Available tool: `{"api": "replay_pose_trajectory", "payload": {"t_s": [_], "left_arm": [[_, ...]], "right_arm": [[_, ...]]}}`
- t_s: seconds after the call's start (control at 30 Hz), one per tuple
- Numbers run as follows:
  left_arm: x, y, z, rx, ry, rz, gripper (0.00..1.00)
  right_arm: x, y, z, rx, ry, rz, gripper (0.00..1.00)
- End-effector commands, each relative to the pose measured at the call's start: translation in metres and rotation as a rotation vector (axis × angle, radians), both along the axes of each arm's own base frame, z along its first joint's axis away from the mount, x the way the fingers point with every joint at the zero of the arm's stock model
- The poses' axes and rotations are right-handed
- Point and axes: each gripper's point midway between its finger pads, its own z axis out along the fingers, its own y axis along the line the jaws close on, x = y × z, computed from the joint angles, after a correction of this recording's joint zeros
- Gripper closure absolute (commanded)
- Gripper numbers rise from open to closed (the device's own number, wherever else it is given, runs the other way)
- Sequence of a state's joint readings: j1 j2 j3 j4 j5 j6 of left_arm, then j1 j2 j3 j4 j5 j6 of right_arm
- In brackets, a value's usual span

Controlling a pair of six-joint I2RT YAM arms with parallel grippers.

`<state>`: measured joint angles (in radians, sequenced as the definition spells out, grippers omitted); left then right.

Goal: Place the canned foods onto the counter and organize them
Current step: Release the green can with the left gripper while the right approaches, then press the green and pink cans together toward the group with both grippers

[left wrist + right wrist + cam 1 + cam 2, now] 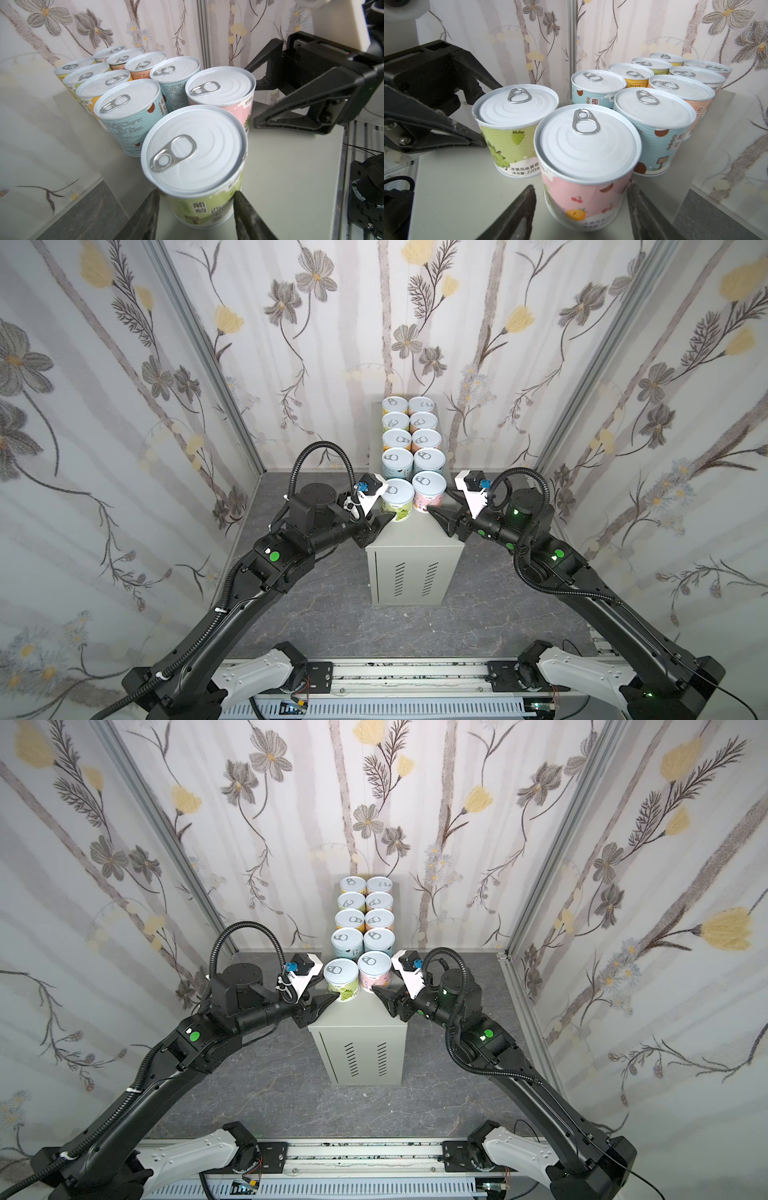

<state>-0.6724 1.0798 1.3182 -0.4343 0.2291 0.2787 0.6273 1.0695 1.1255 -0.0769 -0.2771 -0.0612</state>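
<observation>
Nearest the camera, a metal rail (pixel 407 674) is seen across the front. From either end of it, the left arm (pixel 232 610) and the right arm (pixel 598 610) are stretched over the dark marbled floor (pixel 324 614) toward the middle. The counter (pixel 411 533) is set upright on that floor between the arms, its slotted front turned to the rail and its far end close to the flowered wall (pixel 332 344). Ten cans (pixel 427 439) are stood upright on its flat top in two rows of five running from near to far.

The left gripper (pixel 197 196) is closing on the green can (pixel 195 145), the nearest one in the left row. In the left wrist view its fingers (pixel 242 205) are close to the lower wall of the can on both sides, and the can is stood on the counter top. The right gripper (pixel 581 187) is placed around the pink can (pixel 587 145), the nearest one in the right row. Its fingers are seen close at either side of the can's base, but whether they are pressing or just clear cannot be told. The two cans are stood just beside each other, the pink one slightly farther back. Behind them, two light blue cans (pixel 397 460) are lined up, then six further cans (pixel 396 421) with orange, yellow, green and pink labels.
</observation>
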Motion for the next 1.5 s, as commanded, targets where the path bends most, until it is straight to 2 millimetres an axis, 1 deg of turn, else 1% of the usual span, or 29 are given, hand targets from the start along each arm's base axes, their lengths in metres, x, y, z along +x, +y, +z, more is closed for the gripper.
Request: {"api": "replay_pose_trajectory", "payload": {"t_s": [0.0,0.17,0.37,0.6,0.77,0.97,1.47], "left_arm": [[0.003,-0.005,0.014,-0.027,-0.051,-0.026,0.44],[0.009,-0.006,0.013,-0.027,-0.053,-0.010,0.45],[0.019,-0.001,0.013,-0.024,-0.063,0.039,0.47],[0.021,-0.001,0.015,-0.031,-0.077,0.041,0.47],[0.022,-0.003,0.012,-0.027,-0.073,0.034,0.47],[0.025,-0.004,0.012,-0.026,-0.072,0.036,0.50],[0.030,-0.006,0.008,-0.017,-0.065,0.042,0.50]], "right_arm": [[0.002,-0.002,0.011,0.016,-0.039,-0.016,0.28],[0.003,-0.003,0.008,0.011,-0.033,-0.025,0.28],[0.005,-0.003,0.005,0.003,-0.031,-0.028,0.28],[0.006,-0.001,0.003,-0.001,-0.028,-0.025,0.29],[0.006,-0.002,0.002,-0.003,-0.025,-0.027,0.29],[0.007,-0.002,0.000,-0.005,-0.023,-0.030,0.29],[0.009,0.000,-0.005,-0.014,-0.015,-0.027,0.29]]}}
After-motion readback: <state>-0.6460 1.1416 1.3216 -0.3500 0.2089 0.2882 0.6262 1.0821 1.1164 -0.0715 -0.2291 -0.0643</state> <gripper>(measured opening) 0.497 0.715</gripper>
